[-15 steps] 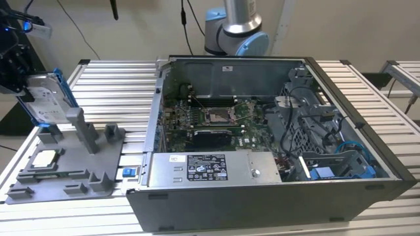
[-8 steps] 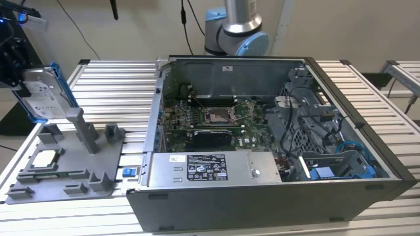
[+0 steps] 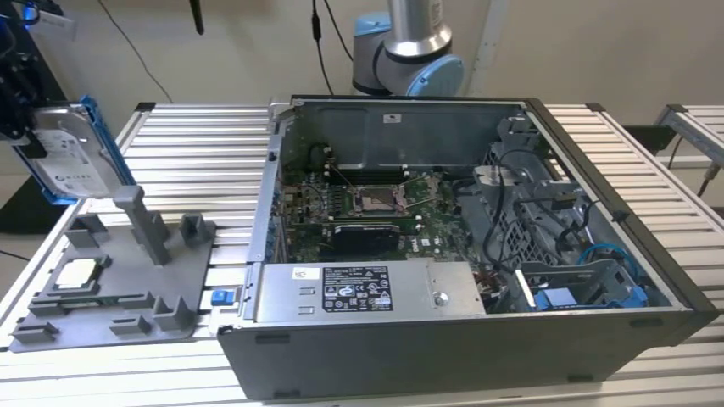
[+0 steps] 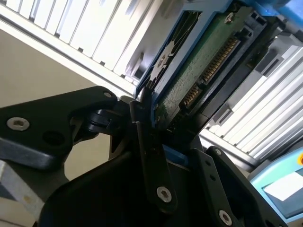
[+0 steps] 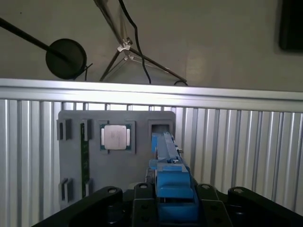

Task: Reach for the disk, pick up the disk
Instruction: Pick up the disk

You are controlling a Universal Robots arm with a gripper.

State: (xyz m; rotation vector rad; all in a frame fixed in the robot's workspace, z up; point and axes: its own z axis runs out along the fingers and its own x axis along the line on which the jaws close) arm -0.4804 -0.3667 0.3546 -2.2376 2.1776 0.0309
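Disk and pincer: the disk is clamped in the pincer, standing on edge with its white label facing the exterior view and its blue bracket running along the side towards the case.
Pincer state: closed narrow on the disk. In the second wrist view a black finger presses against the bracket's edge, and the disk's green circuit board and connector row face that camera.
Disk's place: at about 9 o'clock of the open computer case in the exterior view, held up over the grey fixture plate, near the plate's tall post and apart from the plate's floor. In the first wrist view the blue bracket sits between the pincer's black jaws, with the fixture plate beyond it.
Counts: one disk; one square silver chip seated in the plate, also in the first wrist view; one fixture plate; one computer case; one labelled power supply inside the case at its 6 o'clock; one slatted metal table.
Arm pose: the arm's grey and blue base joints stand at 12 o'clock behind the case; the pincer end is at 9 o'clock, at the exterior view's left edge.
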